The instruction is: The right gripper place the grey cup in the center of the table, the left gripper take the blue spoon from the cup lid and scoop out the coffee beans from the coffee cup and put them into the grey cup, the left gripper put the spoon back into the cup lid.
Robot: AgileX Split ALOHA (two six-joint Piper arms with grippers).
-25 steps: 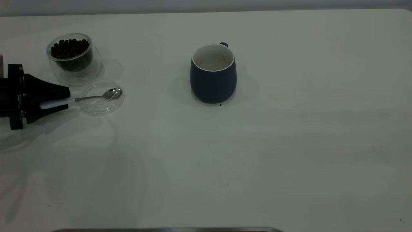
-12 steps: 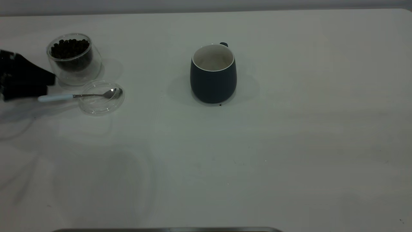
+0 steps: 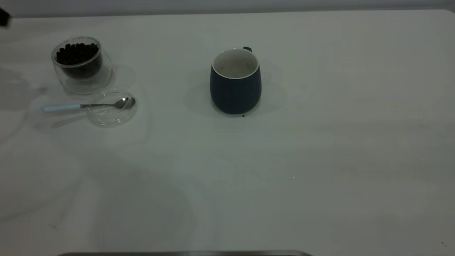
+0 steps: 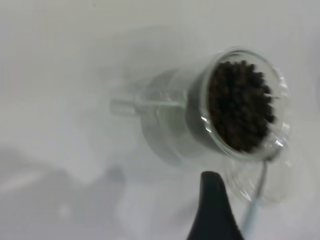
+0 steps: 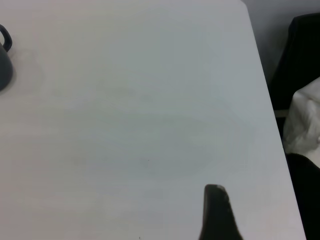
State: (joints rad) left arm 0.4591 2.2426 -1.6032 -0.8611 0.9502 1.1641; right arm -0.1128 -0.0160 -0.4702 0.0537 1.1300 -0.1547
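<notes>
The grey cup (image 3: 235, 83) stands upright near the table's (image 3: 320, 160) middle, its handle turned to the far side. At the far left is the coffee cup (image 3: 81, 64) with coffee beans (image 3: 77, 53) heaped in it. Just in front lies the cup lid (image 3: 112, 108). The blue spoon (image 3: 89, 105) rests with its bowl in the lid and its handle out over the table to the left, free of any grip. Only a black tip of the left gripper (image 3: 3, 16) shows at the top left corner. In the left wrist view the left gripper (image 4: 212, 200) hangs above the coffee cup (image 4: 240, 105) and the spoon handle (image 4: 250, 215). The right gripper (image 5: 215, 210) hovers over bare table far from the grey cup (image 5: 4, 62).
A tiny dark speck (image 3: 243, 115) lies at the grey cup's base. In the right wrist view the table edge (image 5: 265, 100) runs close by, with a black chair (image 5: 300, 55) and white cloth (image 5: 305, 120) beyond it. A dark strip (image 3: 185, 253) lines the near edge.
The left gripper let go of the spoon handle and drew away up and to the left, almost out of the exterior view. The spoon stays in the lid; the cups have not moved.
</notes>
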